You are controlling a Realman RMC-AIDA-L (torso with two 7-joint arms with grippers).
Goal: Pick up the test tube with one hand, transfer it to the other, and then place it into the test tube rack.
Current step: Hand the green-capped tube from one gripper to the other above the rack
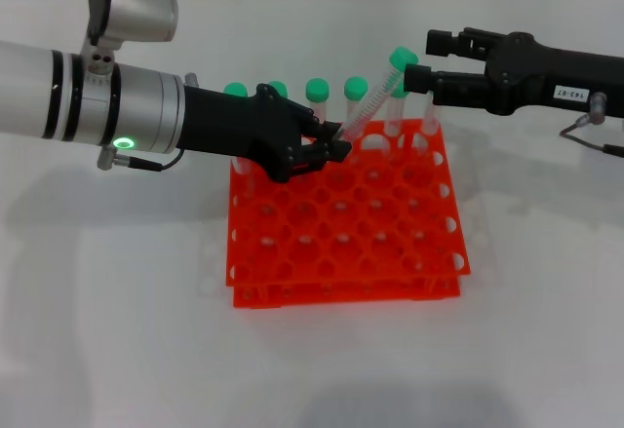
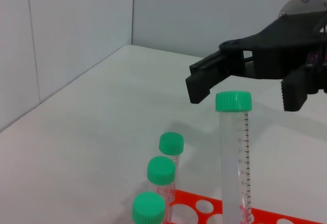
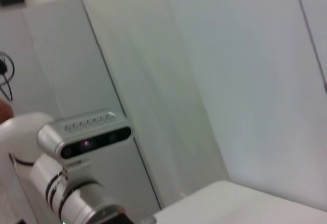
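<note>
I've got the left gripper (image 1: pixel 336 145) clamped on the tube's (image 1: pixel 375 97) lower end, tilted above the rack's (image 1: pixel 346 243) back row, so its cap meets the right gripper (image 1: pixel 417 67), whose fingers are spread and empty.

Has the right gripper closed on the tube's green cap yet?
No: in the left wrist view the right gripper hangs open around the clear plastic test tube's green cap, jaws clear of it.

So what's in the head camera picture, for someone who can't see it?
The left gripper holds a tilted green-capped test tube by its lower end above an orange-red test tube rack. The right gripper reaches toward its cap, and more green-capped tubes stand along the rack's back row.
</note>
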